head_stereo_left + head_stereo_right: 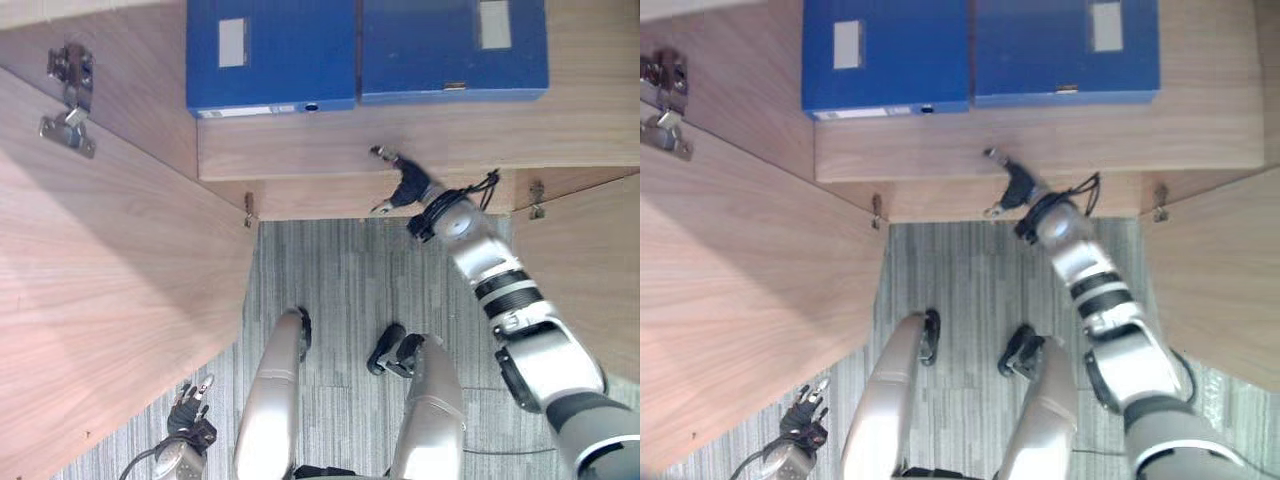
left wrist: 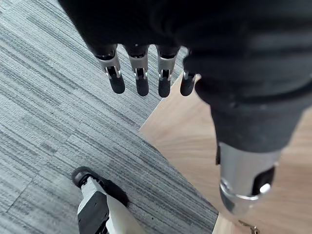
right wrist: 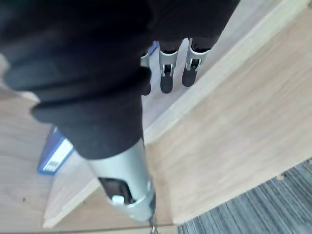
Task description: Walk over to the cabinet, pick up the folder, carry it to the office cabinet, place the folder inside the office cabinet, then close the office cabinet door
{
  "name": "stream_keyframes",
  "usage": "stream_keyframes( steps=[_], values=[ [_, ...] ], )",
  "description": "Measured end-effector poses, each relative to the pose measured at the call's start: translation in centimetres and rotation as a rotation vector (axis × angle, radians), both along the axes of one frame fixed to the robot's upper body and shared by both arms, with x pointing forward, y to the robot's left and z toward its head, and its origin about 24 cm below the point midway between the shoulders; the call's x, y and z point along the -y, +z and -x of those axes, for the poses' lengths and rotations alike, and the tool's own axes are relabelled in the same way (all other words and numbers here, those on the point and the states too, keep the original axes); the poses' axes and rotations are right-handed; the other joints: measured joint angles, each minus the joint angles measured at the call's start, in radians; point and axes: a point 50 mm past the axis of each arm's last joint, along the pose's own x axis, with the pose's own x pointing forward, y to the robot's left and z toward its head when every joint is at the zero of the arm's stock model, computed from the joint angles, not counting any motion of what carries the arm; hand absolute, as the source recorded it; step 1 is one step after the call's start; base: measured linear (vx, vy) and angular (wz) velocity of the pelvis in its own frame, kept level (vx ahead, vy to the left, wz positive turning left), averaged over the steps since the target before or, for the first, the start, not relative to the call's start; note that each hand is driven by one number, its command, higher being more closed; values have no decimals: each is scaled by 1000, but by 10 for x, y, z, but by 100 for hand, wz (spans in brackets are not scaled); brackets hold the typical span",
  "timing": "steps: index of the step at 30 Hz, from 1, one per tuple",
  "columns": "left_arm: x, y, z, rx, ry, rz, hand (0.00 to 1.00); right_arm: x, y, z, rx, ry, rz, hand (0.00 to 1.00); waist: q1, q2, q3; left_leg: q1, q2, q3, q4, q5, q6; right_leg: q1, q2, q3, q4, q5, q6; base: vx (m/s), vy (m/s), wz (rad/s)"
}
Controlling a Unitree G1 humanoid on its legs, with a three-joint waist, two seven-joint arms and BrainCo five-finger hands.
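Left eye view: blue folder and second blue folder flat, side by side on cabinet shelf — both doors swung open. Right hand at shelf's front edge, just below second blue folder, fingers loose, empty; contact with edge unclear. Left hand low beside left door — fingers straight, holding nothing.

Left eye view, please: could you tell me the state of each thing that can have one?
Left door: open.
Right door: open.
Left folder: flat on shelf.
Right folder: flat on shelf.
Right hand: open, empty, at shelf edge.
Left hand: open, empty.
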Motion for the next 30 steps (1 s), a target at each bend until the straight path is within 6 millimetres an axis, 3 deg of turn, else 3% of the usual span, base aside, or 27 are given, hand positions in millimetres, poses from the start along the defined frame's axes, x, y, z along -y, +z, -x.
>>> stream_keyframes(
  steps=[2,4,6,7,9,11,14,16,19,22,26,29,30],
  values=[
    [2,-1,0,-8,-19,-6,0,-5,-47,10,-181,22,37,0,2,-20,-5,52,3,6,-71,27,-2,53,14,-12,-75,29,1,52,23,-10],
    [3,-4,2,-30,-38,-15,0,-6,-144,49,-539,-12,52,0,12,-42,-3,166,8,26,-205,74,-4,168,32,-44,-208,76,2,103,-10,0],
    [4,-10,10,-76,-44,-15,0,-11,-193,86,-722,-41,-33,0,8,-47,-3,261,11,46,-297,102,-5,252,45,-65,-296,115,3,122,-14,-21],
    [4,-14,15,-104,-48,-20,0,-13,-208,100,-779,-74,-110,0,4,-50,-5,323,22,68,-353,118,-8,300,62,-71,-353,146,-1,147,-16,-44],
    [1,-16,17,-125,-43,-29,0,-11,-220,112,-814,-211,-328,0,-6,-63,-17,416,34,102,-448,151,-15,382,91,-87,-453,189,-4,128,-50,-43],
    [-2,-16,19,-138,-25,-41,0,-4,-237,128,-843,-387,-530,0,-32,-82,-70,481,36,107,-557,200,-25,449,122,-111,-571,236,-6,90,-78,-10],
    [2,-19,22,-161,-9,-44,0,15,-271,173,-928,-668,-698,0,-50,-94,-162,585,41,110,-687,245,-43,551,161,-130,-700,276,-3,102,-88,3],
    [13,-26,28,-207,-10,-28,0,29,-296,221,-1008,-871,-780,0,-53,-95,-234,659,39,110,-772,275,-54,624,181,-149,-779,295,0,95,-73,8],
    [27,-32,32,-254,-48,-33,0,38,-314,271,-1075,-1084,-855,0,-71,-93,-300,750,38,135,-858,306,-63,689,196,-143,-833,307,2,79,-28,-9],
    [32,-35,36,-298,-93,-58,0,45,-317,284,-1060,-1204,-903,0,-97,-88,-333,802,33,145,-896,319,-64,727,199,-138,-848,309,3,-3,4,-8],
    [35,-38,40,-364,-188,-129,0,45,-320,294,-1042,-1319,-951,0,-100,-86,-376,830,34,185,-909,321,-63,751,219,-86,-915,352,-2,-51,18,-33],
    [35,-39,43,-396,-260,-170,0,45,-319,292,-1034,-1335,-940,0,-101,-82,-370,820,48,212,-794,277,-60,770,227,-35,-919,358,-9,-98,22,-46],
    [34,-38,42,-389,-256,-177,0,44,-319,291,-1034,-1340,-936,0,-99,-74,-359,781,69,214,-634,239,-57,777,230,-9,-900,336,-21,-153,24,-60]
  ],
)
